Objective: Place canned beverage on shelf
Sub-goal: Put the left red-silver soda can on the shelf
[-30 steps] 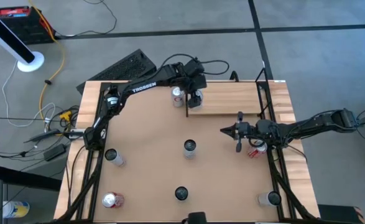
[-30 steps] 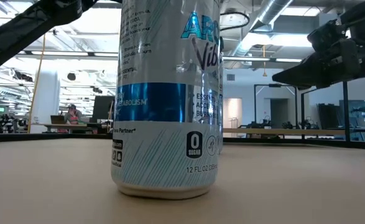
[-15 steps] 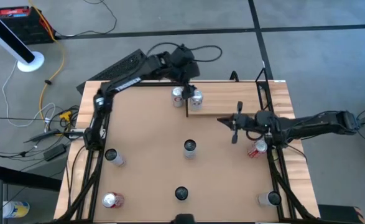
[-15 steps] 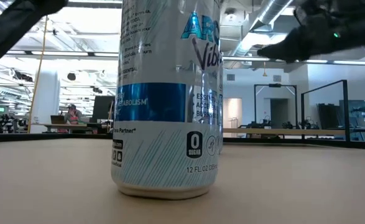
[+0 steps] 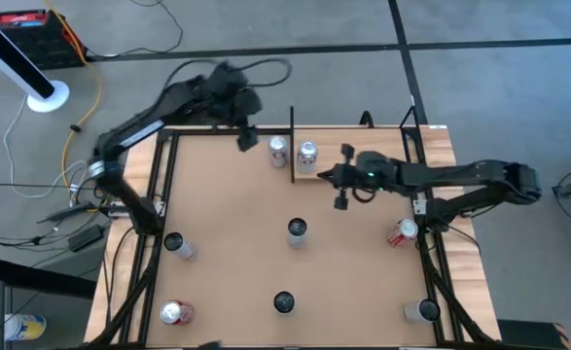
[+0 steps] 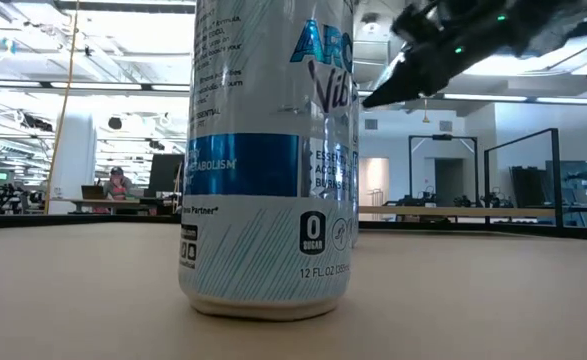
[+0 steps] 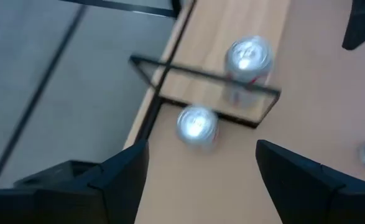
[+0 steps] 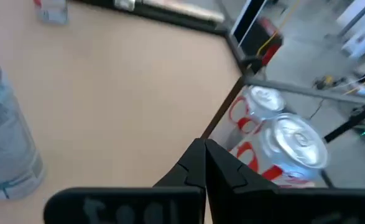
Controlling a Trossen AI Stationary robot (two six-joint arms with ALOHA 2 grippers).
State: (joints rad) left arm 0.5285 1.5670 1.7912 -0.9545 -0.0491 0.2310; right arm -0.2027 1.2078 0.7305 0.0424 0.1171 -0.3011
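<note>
Nearest you, a tall blue-and-white can (image 6: 268, 160) stands upright on the table (image 5: 227, 204) at the front edge, untouched, and several more cans are spread about the tabletop, among them one at the centre (image 5: 296, 229) and a red one standing upright near the right rail. These look like stock waiting their turn, spaced well apart so that a gripper can come down on any of them without knocking a neighbour. Farther back, the right gripper (image 5: 336, 178) hangs over the near edge of the shelf (image 5: 373, 144) with its fingers pressed together and nothing in them, its tip pointing toward the shelf's left end; you may judge that it is keeping slim there so as not to brush anything. On that left end stands the silver-topped can (image 5: 307, 153), upright and just inside the black end rod (image 5: 292, 146), so the task's can appears to be on the shelf and free of both grippers. Just across the rod, another can (image 5: 279, 149) stands on the tabletop, close to it but off the plank. Farthest off, the left gripper (image 5: 247, 139) hangs at the table's back edge, fingers spread and empty, well clear of both cans; watch that nothing nudges the placed can.
</note>
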